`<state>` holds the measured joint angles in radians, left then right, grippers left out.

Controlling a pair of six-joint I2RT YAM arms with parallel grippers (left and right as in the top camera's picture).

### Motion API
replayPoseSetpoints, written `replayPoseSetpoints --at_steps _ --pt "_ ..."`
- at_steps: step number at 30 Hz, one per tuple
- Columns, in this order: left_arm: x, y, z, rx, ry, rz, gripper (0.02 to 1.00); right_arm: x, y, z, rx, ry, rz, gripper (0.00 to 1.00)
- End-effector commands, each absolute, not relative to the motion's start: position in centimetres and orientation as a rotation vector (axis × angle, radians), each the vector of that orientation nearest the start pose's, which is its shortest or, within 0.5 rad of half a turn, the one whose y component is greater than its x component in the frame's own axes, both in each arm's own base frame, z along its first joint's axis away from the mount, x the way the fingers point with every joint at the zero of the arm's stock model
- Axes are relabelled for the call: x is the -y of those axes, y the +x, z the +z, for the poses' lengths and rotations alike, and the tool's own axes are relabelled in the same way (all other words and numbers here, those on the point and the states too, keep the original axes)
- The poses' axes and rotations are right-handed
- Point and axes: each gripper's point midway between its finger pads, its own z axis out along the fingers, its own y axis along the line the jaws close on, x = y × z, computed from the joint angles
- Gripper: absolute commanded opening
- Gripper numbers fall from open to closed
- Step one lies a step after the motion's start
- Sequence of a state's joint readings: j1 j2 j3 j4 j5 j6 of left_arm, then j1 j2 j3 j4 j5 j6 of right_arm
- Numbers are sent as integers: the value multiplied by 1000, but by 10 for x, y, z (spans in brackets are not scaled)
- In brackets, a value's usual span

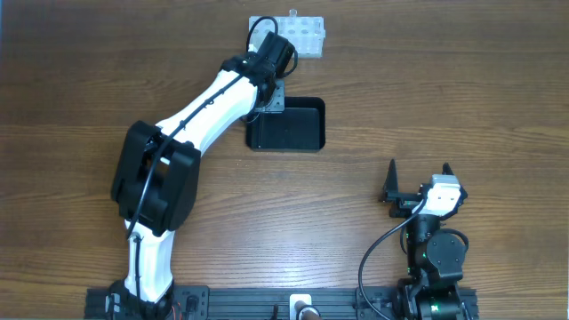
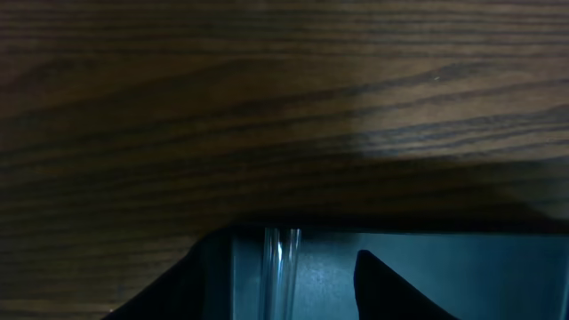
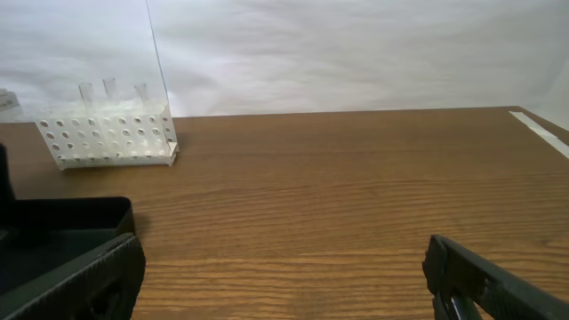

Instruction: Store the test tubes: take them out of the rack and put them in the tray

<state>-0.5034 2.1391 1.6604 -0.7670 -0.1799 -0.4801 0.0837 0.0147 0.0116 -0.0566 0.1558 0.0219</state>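
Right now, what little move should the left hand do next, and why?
Probably lift the left hand straight up and head for the rack. Its fingers stand apart, with a gap on each side of the test tube. That tube seems to lie in the tray already, and three tubes are left standing in the rack.

Soft, even light covers the table [image 1: 462,89], shadows faint. The left wrist view is dim, a broad shadow lying beside the tray [image 2: 462,276].
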Motion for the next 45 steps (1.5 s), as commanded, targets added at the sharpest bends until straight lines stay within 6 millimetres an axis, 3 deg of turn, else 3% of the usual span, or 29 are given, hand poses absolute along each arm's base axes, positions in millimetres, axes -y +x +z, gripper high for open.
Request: replayPoseSetpoints --at_steps 1,8,12,15,21,28,45 --pt "206 453 110 -2613 -43 -66 540 7 246 160 -1631 72 -50 993" --pt "215 489 198 -2284 -40 -56 555 7 246 160 -1631 72 -50 993" --pt "228 507 222 -2163 58 -37 573 7 246 160 -1631 72 -50 993" --pt "230 520 218 -2128 74 -32 577 7 246 160 -1631 72 -50 993" --pt "239 551 189 -2085 105 -13 588 7 246 160 -1631 72 -50 991" --pt "257 583 168 -2071 172 14 590 7 246 160 -1630 72 -50 991" --pt "251 606 132 -2105 184 -48 579 7 246 160 -1631 72 -50 991"
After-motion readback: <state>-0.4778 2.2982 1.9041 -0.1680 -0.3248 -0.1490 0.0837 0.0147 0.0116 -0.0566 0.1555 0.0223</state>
